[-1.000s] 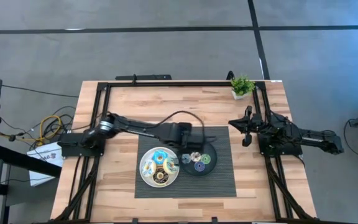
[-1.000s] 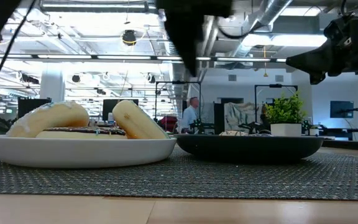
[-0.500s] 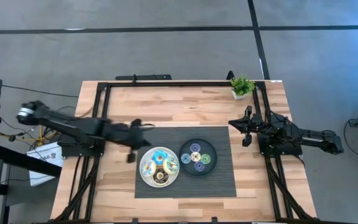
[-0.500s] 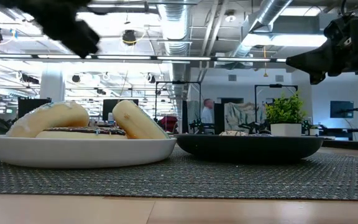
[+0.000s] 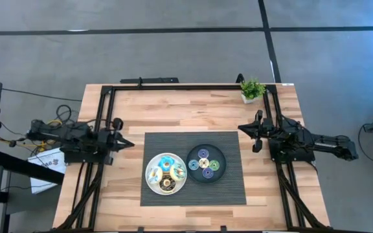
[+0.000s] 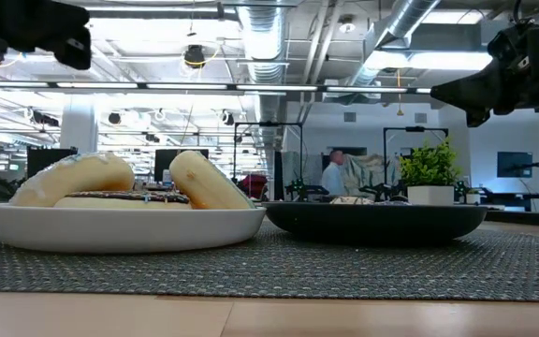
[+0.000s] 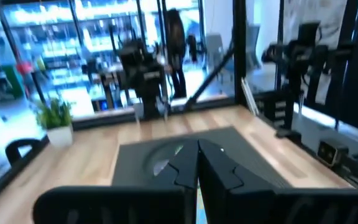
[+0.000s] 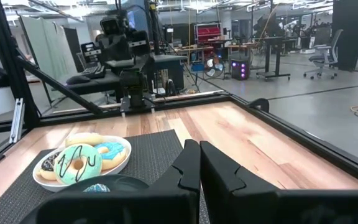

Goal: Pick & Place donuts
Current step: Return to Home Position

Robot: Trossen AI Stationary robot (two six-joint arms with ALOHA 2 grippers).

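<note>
Four larger donuts lie on the round white plate (image 5: pixel 166 173): blue (image 5: pixel 168 162), white (image 5: pixel 154 173), chocolate-brown (image 5: pixel 168 184) and pale green (image 5: pixel 179 171). In the right wrist view the pale green one (image 8: pixel 76 165) leans on the others. Several coin-sized donuts lie flat in the round black plate (image 5: pixel 206 163), among them yellow (image 5: pixel 203 153), green (image 5: pixel 214 166) and purple (image 5: pixel 206 173). My left gripper (image 5: pixel 123 144) is shut, drawn back at the table's left side, left of the mat. My right gripper (image 5: pixel 240 127) is shut at the table's right side, above the mat's far right corner.
Both plates sit side by side on a dark ribbed mat (image 5: pixel 232 188) in the middle of the wooden table. A small potted plant (image 5: pixel 252 89) stands at the far right corner. A black frame (image 5: pixel 173 86) borders the table. A person (image 6: pixel 333 174) moves in the room behind.
My left arm has swung away from above the black plate, passing left of the white plate, and has drawn back toward the table's left edge, where it is now folded in. The donuts and plates have stayed where they were. My right arm has kept still.
</note>
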